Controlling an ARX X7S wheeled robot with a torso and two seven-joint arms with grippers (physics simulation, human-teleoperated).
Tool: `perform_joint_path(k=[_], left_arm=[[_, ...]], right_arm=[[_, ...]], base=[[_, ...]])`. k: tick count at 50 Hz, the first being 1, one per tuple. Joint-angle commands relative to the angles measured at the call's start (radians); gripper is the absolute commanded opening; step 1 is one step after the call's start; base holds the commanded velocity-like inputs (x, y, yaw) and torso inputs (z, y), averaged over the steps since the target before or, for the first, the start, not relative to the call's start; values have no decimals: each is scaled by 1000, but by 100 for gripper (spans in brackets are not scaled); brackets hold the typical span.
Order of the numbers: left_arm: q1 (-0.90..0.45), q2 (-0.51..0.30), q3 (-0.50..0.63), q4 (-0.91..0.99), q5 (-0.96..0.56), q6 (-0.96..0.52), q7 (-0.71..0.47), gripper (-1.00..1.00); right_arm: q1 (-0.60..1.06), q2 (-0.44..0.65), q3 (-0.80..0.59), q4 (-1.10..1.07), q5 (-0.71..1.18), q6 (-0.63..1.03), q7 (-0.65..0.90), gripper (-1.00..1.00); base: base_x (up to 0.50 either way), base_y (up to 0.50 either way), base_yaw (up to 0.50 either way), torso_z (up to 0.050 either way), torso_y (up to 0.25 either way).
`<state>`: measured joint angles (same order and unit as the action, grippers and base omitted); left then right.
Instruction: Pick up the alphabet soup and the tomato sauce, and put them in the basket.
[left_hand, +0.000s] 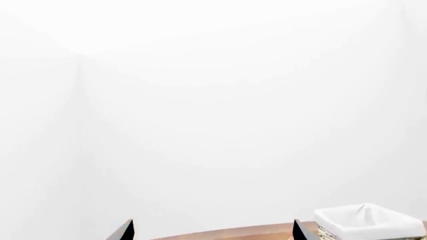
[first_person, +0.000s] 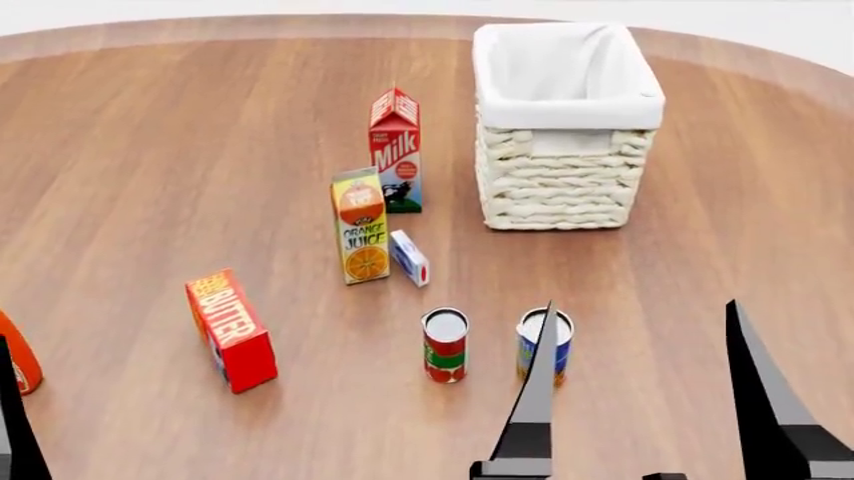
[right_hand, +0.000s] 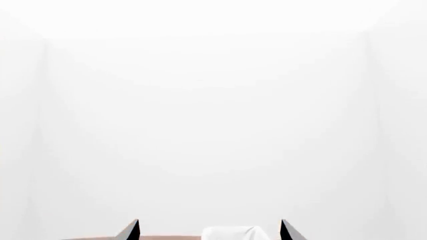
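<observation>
On the wooden worktop (first_person: 160, 160) stand two cans: the tomato sauce (first_person: 445, 345) and, just beside it, the alphabet soup (first_person: 550, 340). One basket (first_person: 566, 180) sits well behind them, empty. Three cartons are near: milk (first_person: 396, 150), orange juice (first_person: 359, 226) and butter (first_person: 231, 330), plus one small white box (first_person: 408, 257). The right gripper (first_person: 641, 385) hangs well short of the soup, jaws spread, holding nothing. The left gripper (left_hand: 212, 231) also has its jaws spread.
</observation>
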<state>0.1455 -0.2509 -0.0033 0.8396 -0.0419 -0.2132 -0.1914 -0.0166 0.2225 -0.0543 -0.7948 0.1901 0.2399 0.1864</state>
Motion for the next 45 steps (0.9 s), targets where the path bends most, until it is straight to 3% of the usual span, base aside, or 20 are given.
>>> perform_joint_path(k=[1, 5, 7, 11, 12, 17, 20, 29, 36, 44, 45], left_arm=[[0, -5, 5, -4, -1, 4, -6, 100], [0, -8, 6, -1, -3, 2, -7, 100], [1, -9, 8, -2, -1, 3, -9, 100], [1, -11, 9, -1, -3, 2, -11, 100], [1, -11, 9, -1, -3, 2, -11, 100], [3, -13, 12, -3, -2, 5, -14, 100], [3, -15, 13, -2, -3, 5, -16, 100], [4, -17, 17, -9, -4, 12, -21, 100], [6, -21, 19, -5, -3, 11, -25, 100], [7, -26, 24, 0, -2, 7, -28, 100], [7, -27, 24, 1, -2, 6, -29, 100]], right_arm=[[-18, 6, -12, 27, -7, -46, 4, 100], [17, 18, -6, -30, 19, 42, 21, 100], [-18, 12, -16, 25, -1, -43, 9, 100], [-19, 14, -20, 24, -5, -47, 12, 100], [8, 20, -14, -17, 12, 20, 22, 100], [-18, 17, -26, 23, -8, -47, 17, 100], [18, 27, -19, -22, 16, 33, 31, 100], [-15, 27, -30, 34, -3, -54, 28, 100], [5, 38, -28, -8, 16, 4, 43, 100], [-27, 36, -45, 38, -11, -76, 38, 100], [-3, 42, -40, -1, 5, -16, 47, 100]], base=[[109, 0, 0, 0, 0], [113, -26, 0, 0, 0], [141, -145, 0, 0, 0], [146, -160, 0, 0, 0], [148, -156, 0, 0, 0], [185, -136, 0, 0, 0], [214, -35, 0, 0, 0], [214, 0, 0, 0, 0], [215, 0, 0, 0, 0], [236, 0, 0, 0, 0], [383, 0, 0, 0, 0]])
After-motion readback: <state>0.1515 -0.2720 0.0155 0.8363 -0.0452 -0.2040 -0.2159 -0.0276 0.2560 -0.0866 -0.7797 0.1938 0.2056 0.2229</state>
